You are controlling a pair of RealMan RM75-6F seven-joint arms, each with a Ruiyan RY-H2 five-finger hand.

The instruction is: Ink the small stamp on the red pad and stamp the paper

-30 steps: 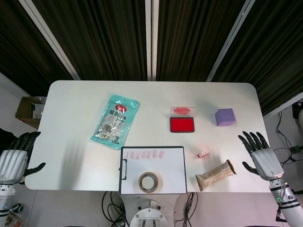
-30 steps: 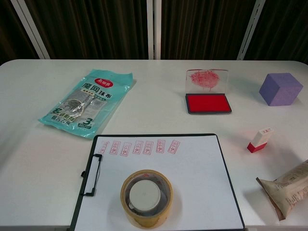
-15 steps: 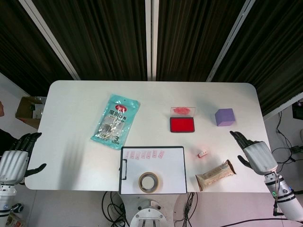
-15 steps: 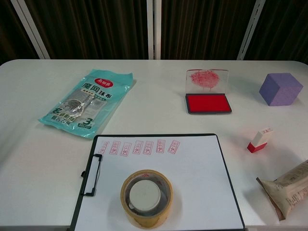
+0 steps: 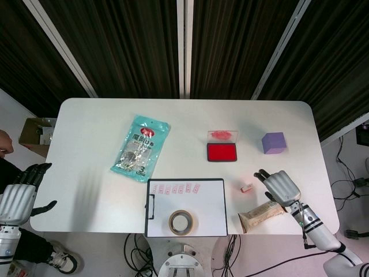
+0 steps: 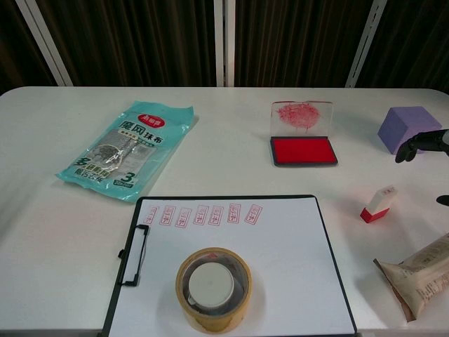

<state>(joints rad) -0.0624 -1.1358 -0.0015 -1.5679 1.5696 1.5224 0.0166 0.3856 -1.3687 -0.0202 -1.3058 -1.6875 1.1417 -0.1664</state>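
The small stamp [image 5: 247, 187], white with a red base, stands on the table right of the clipboard; the chest view shows the stamp [image 6: 377, 204] upright. The open red ink pad [image 5: 222, 152] sits behind it, and the chest view shows that pad [image 6: 303, 150] with its stained clear lid standing up. The paper [image 5: 193, 205] on the clipboard carries a row of several red prints. My right hand [image 5: 281, 187] hovers just right of the stamp, fingers apart, holding nothing; only its fingertips [image 6: 421, 144] enter the chest view. My left hand [image 5: 16, 199] hangs open beyond the table's left edge.
A tape roll [image 5: 181, 221] sits on the paper's near half. A snack pack [image 5: 262, 213] lies under my right hand's wrist side. A purple cube [image 5: 274, 142] stands behind that hand. A teal packet [image 5: 140, 148] lies at left centre.
My right hand has moved left over the table from its right edge to a spot beside the stamp. The left hand has hardly moved.
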